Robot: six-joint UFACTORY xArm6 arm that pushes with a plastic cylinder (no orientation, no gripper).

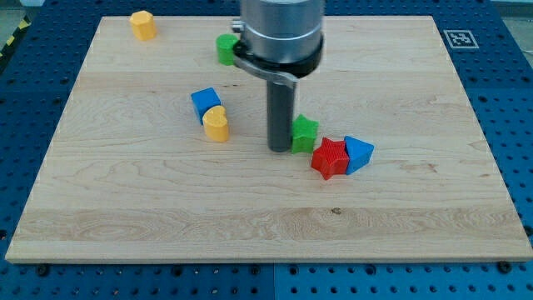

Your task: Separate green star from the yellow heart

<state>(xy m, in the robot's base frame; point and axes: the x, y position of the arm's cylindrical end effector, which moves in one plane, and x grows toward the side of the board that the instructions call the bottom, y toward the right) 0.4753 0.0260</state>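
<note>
Now my tip (278, 149) touches green star (304, 132) on its left side; yellow heart (216, 124) further left, apart; nothing clamped.

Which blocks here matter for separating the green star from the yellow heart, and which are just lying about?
Belong to the job:
green star, touching the right side of my tip
yellow heart, to the tip's left

Lying about:
blue block touching the heart
red star
blue block beside the red star
green block at the view's top
yellow block, top left
</note>
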